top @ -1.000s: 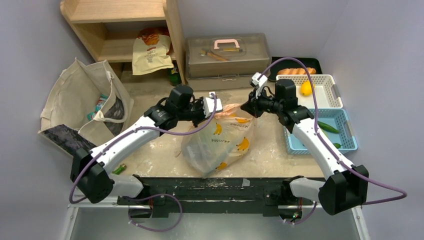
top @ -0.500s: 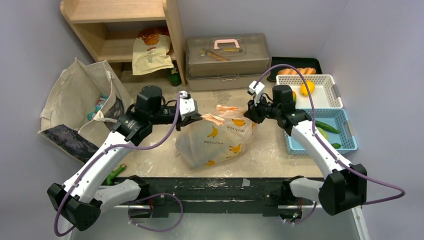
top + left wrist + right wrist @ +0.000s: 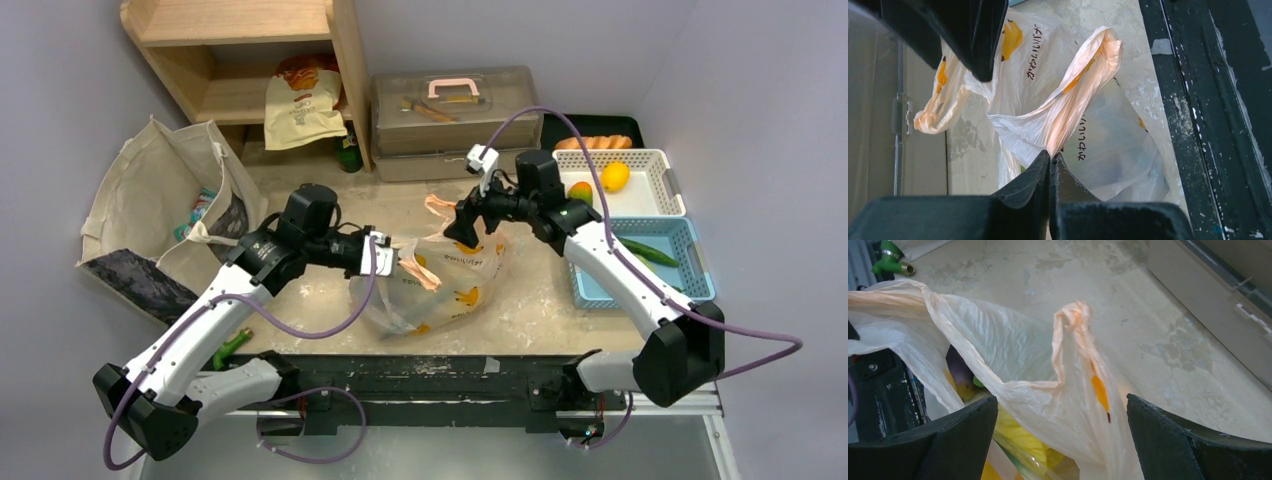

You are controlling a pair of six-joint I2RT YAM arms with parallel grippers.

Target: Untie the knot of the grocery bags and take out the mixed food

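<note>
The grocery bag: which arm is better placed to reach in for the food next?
Right, likely: the right fingers stand open above the open grocery bag, food visible below, while the left fingers pinch its handle.

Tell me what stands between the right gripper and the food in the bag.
Only the grocery bag itself: its loose handle loop and thin wall stand up between the fingers of the open right gripper, covering the yellow food. The left gripper pinches the other handle.
</note>
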